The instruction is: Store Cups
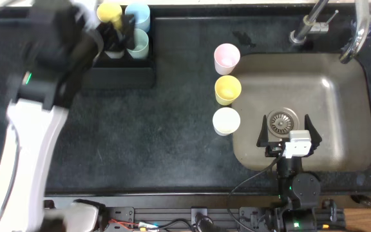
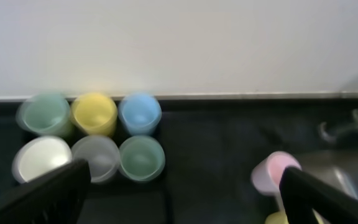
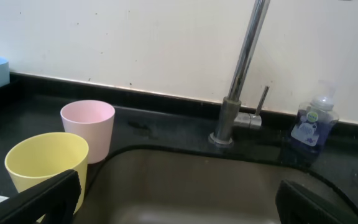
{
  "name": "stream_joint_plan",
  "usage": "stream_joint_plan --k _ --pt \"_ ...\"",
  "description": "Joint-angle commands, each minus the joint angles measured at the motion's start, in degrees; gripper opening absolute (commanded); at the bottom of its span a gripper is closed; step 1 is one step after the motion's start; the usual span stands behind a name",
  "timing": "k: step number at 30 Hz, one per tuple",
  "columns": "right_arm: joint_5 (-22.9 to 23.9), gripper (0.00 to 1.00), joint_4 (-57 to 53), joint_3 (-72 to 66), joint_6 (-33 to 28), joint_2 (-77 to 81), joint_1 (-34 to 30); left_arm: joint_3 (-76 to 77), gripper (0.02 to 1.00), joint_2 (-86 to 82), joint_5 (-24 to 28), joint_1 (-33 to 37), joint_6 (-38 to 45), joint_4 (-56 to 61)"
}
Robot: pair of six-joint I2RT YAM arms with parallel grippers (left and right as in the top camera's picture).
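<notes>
Three cups stand in a row on the dark counter beside the sink: pink [image 1: 227,57], yellow [image 1: 228,89] and white [image 1: 226,120]. A black tray [image 1: 118,76] at the back left holds several cups, among them green [image 2: 44,114], yellow [image 2: 94,113], blue [image 2: 140,112], white [image 2: 41,157], clear [image 2: 98,157] and another green [image 2: 142,157]. My left gripper [image 2: 185,202] hangs above the tray, open and empty. My right gripper [image 1: 284,132] is over the sink, open with nothing in it; the pink cup [image 3: 89,127] and yellow cup [image 3: 47,162] stand ahead of it.
The steel sink [image 1: 327,96] fills the right side, with a drain [image 1: 282,120] under the right gripper. A faucet [image 3: 244,68] and a soap bottle [image 3: 314,121] stand at the back, along the wall. Open counter [image 1: 147,142] lies between tray and sink.
</notes>
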Motion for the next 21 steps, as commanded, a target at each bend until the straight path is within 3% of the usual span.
stream_joint_plan --k 1,9,15,21 --pt "0.2 0.998 0.3 -0.7 -0.2 -0.6 -0.4 18.3 1.0 14.5 -3.6 -6.6 -6.0 -8.4" --pt "0.2 0.996 0.3 -0.7 -0.1 -0.6 -0.4 41.8 1.0 36.9 0.1 -15.1 -15.7 -23.6" --pt "0.2 0.996 0.3 -0.7 -0.1 -0.6 -0.4 44.7 0.998 44.8 2.8 -19.3 -21.3 -26.0" --pt "0.2 0.996 0.3 -0.7 -0.2 -0.6 -0.4 44.8 0.998 49.0 -0.3 -21.8 -23.8 -25.7"
